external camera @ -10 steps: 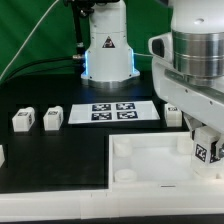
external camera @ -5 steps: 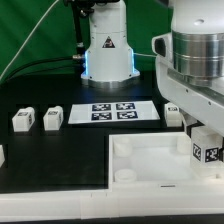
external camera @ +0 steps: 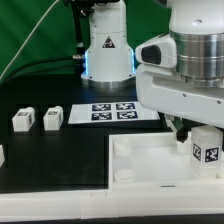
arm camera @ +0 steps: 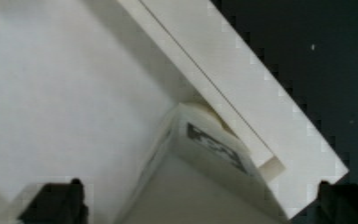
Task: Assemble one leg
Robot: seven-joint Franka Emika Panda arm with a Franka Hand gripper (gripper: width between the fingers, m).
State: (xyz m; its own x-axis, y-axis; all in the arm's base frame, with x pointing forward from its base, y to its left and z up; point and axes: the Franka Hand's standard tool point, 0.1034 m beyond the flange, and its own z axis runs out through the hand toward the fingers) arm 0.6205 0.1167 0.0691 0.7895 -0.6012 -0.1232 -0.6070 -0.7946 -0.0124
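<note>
- White leg [external camera: 205, 146] sits right under my hand [arm camera: 195, 203]; I see dark fingertips [arm camera: 55, 198] spread either side of it, though whether they grip it I cannot tell.
- Below the hand it stands upright in a corner of the white tray-like part [external camera: 150, 168].
- Well off to the side, on the black desk [external camera: 50, 160], I see two more legs [external camera: 24, 120] and the marker board [external camera: 112, 112].

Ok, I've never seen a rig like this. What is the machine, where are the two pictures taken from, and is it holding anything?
The machine is a white robot arm. One camera watches the whole scene from off the arm, and the other sits on the wrist and looks down past the two-finger gripper. On the black table lie a large white square plastic tray, a flat marker board and small white tagged plastic posts. These posts are legs. Another leg stands by the tray's rim. The fingers are apart, so nothing is held.
</note>
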